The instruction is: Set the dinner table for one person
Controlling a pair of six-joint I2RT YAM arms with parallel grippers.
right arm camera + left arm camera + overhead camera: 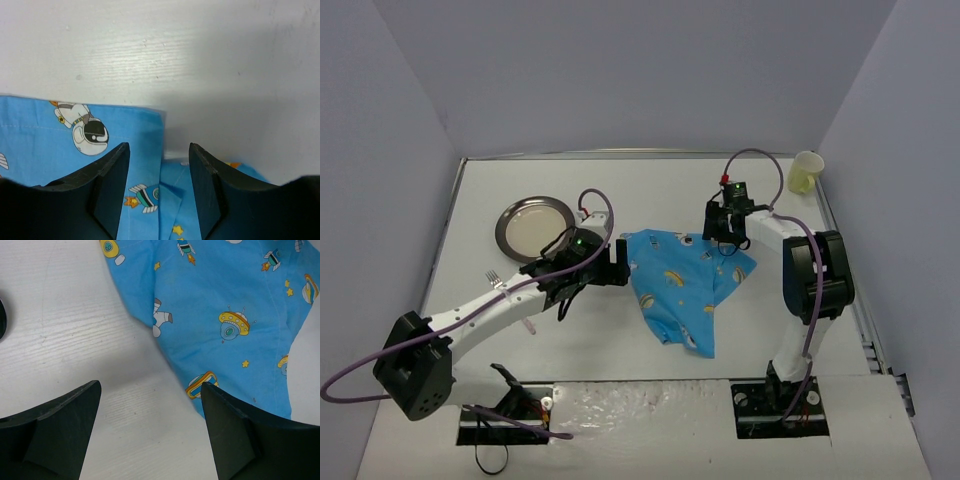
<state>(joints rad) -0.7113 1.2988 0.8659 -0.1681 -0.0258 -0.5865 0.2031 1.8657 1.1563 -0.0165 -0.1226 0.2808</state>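
Obs. The dinner table, a large flat white rectangular tabletop with a thin metal rim, lies under everything. The crumpled blue astronaut-print cloth sits near its middle and serves as the reference for all positions below.

Cloth: lies bunched, with one part folded over on its right side. It is not spread flat, so it reads as a placemat not yet laid out.

Left gripper: at the cloth's left edge. Its jaws are spread wide with only bare tabletop and the cloth's hem between them; nothing is pinched. Judgement: it is lined up to take that edge.

Right gripper: over the cloth's far right corner. Its fingers stand partly apart, and the corner lies flat beneath the gap, not pinched. Judgement: one arm on each side suggests the cloth is to be pulled taut between them.

Other items:
- Round metal plate: well left of the cloth and farther back, empty.
- Small metal fork: left of the cloth, partly hidden by the left arm.
- Pale yellow cup: well to the cloth's far right, upright at the table edge.

Judgement: the tableware is parked clear of the middle so that the cloth can be flattened first. The place setting has barely begun.

Risk: a shallow pinch may catch only the top fold.
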